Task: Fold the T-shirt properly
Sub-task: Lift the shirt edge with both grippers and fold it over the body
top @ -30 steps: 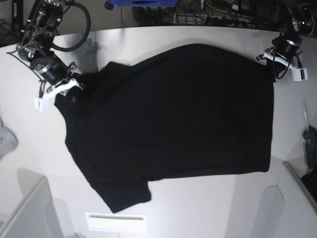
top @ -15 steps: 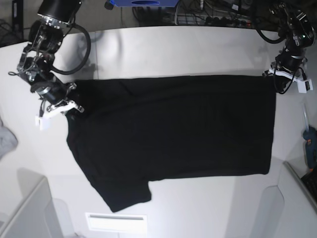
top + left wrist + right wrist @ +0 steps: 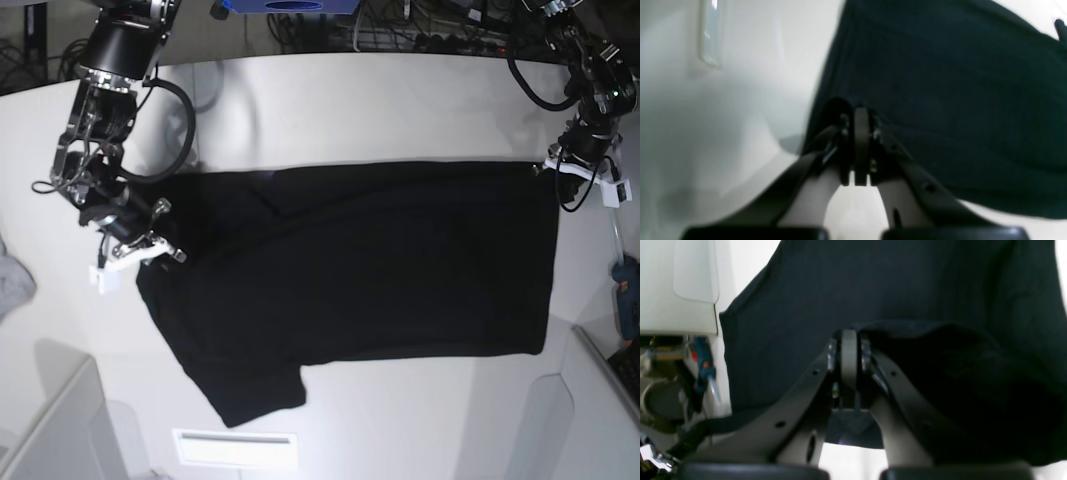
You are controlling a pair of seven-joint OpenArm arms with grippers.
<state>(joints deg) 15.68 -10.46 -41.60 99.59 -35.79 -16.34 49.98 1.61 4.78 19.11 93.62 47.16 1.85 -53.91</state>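
Observation:
The black T-shirt (image 3: 360, 270) lies spread on the white table (image 3: 330, 100), plain side up, with one sleeve pointing to the front left. Its far edge is doubled over toward the front. My left gripper (image 3: 556, 172) is at the shirt's far right corner in the base view. The left wrist view shows that gripper (image 3: 860, 115) shut on the T-shirt's (image 3: 957, 100) edge. My right gripper (image 3: 152, 250) is at the left side of the shirt. Seen from the right wrist, it (image 3: 848, 336) is shut on a raised fold of the T-shirt (image 3: 873, 290).
A blue hand tool (image 3: 628, 295) lies off the table's right edge, also visible as the blue tool (image 3: 703, 363) in the right wrist view. A grey cloth (image 3: 12, 280) sits at the left edge. White panels (image 3: 60, 430) flank the front corners. Cables run along the back.
Both grippers have drawn the shirt's far edge toward the front, so the folded edge now lies nearer and straighter. The right arm moved down the left side; the left arm moved slightly forward.

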